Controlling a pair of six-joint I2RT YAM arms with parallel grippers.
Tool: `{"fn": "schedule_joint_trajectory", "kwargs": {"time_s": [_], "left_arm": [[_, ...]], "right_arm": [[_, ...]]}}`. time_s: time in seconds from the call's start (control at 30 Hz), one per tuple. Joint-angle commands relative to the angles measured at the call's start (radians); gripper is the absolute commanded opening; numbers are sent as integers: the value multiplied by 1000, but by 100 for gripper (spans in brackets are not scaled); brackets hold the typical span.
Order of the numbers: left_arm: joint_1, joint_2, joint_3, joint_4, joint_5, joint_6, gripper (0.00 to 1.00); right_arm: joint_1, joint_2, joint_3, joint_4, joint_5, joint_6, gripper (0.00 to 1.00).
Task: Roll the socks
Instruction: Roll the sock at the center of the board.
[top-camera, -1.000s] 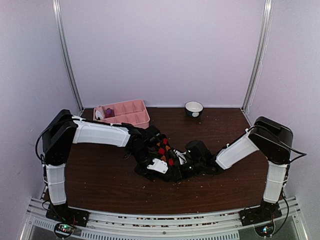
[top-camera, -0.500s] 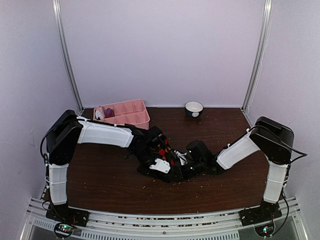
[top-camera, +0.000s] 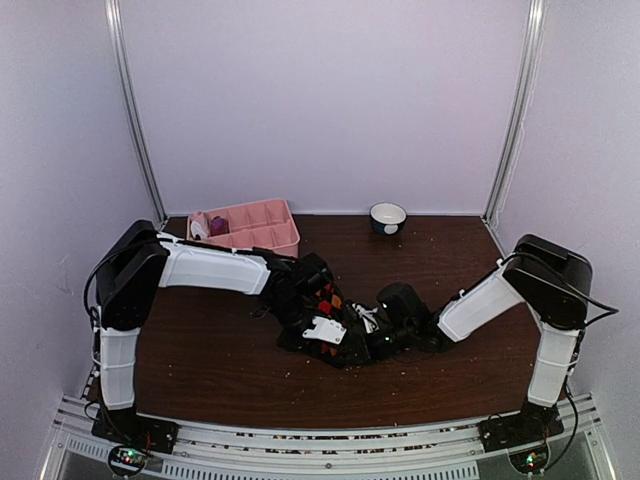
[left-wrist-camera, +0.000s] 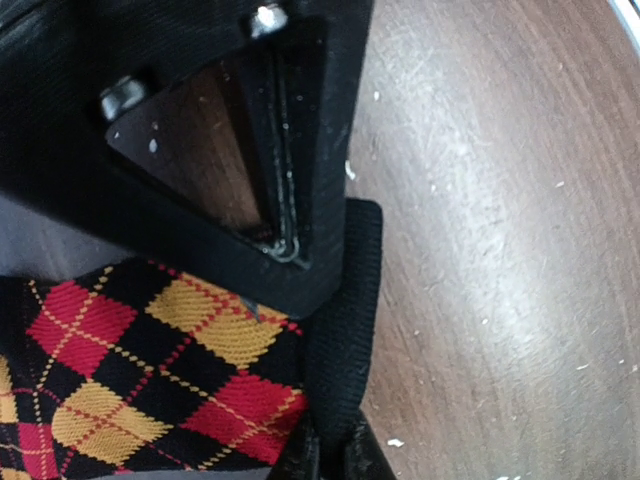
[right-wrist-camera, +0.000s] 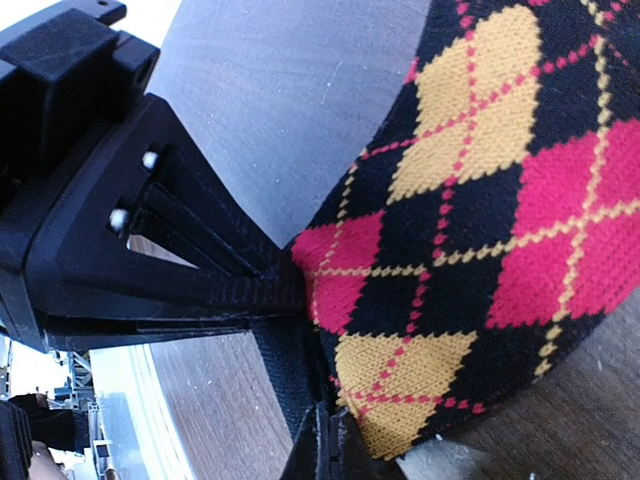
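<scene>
Wrist cams show argyle sock (left-wrist-camera: 150, 380), black edge clamped in left claw (left-wrist-camera: 328, 455) and right claw (right-wrist-camera: 325, 440). Top cam alone shows pink tray (top-camera: 270, 238) & bowl (top-camera: 388, 217) at table's (top-camera: 200, 360) rear.

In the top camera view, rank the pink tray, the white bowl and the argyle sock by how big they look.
1. Pink tray, clearly largest.
2. Bowl and argyle sock: left unranked, because the sock is mostly covered.
</scene>
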Motion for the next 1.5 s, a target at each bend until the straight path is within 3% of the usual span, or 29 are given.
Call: {"fn": "schedule_joint_trajectory", "kwargs": {"time_s": [0.0, 0.2, 0.53, 0.73, 0.77, 0.9, 0.97, 1.07, 1.17, 1.3, 1.47], "left_arm": [[17, 37, 11, -52, 57, -58, 11], [21, 36, 3, -62, 78, -62, 7], [76, 114, 121, -215, 257, -135, 2], [102, 189, 206, -354, 346, -150, 2], [105, 202, 224, -371, 357, -155, 2], [128, 245, 278, -444, 416, -168, 1], [140, 272, 308, -485, 444, -172, 1], [157, 304, 342, -524, 475, -180, 2], [169, 331, 360, -559, 505, -180, 2], [179, 353, 374, -584, 528, -177, 2], [184, 401, 427, -648, 535, -164, 2]], "right_arm": [[-2, 24, -39, -102, 19, 23, 0], [-2, -35, -86, -32, 62, 2, 0], [0, -203, -185, 28, 217, -126, 9], [34, -376, -329, 167, 437, -211, 11], [50, -417, -353, 178, 489, -241, 15], [126, -585, -401, 134, 814, -352, 51], [132, -670, -418, 117, 924, -361, 99], [126, -751, -431, 81, 1071, -301, 100], [113, -806, -444, -16, 1164, -129, 99], [110, -767, -590, 333, 911, -259, 100], [201, -619, -549, 341, 751, -481, 91]]}}
